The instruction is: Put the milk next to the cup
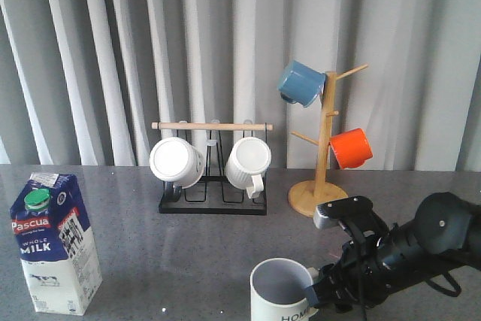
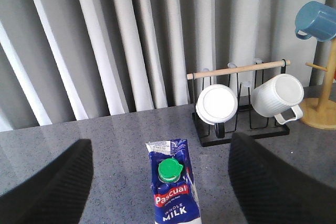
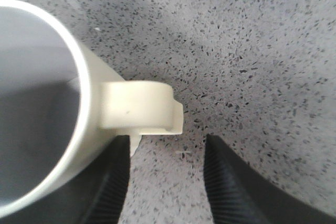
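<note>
— What's on your left side?

— The milk (image 1: 54, 242) stands upright at the near left of the table (image 1: 188, 253), long axis vertical, green cap up, its "WHOLE MILK" face turned toward me and slightly right. My left gripper (image 2: 157, 182) hovers above and on the near side of it, jaws spread wide, one to each side of the carton, touching nothing. I judge I'm lined up that way so I can come down and close across its narrow sides.

— And the middle?

— Far back, a black rack (image 1: 213, 186) holds two white mugs (image 1: 248, 163) lying on their sides. Right of it a wooden mug tree (image 1: 325, 148) carries a blue mug (image 1: 301, 83) and an orange mug (image 1: 352, 147). None of them matter here.

— Where's the cup?

— The cup (image 1: 282, 291) sits upright at the near edge, right of centre, mouth up, well apart from the carton. Its handle (image 3: 140, 106) sticks out rightward toward my right gripper (image 3: 167, 177).

— Holding it?

— No. Those jaws are parted, fingers (image 3: 231, 182) just short of the handle, gripping nothing.

— So?

— The carton must travel right to stand beside it.
</note>
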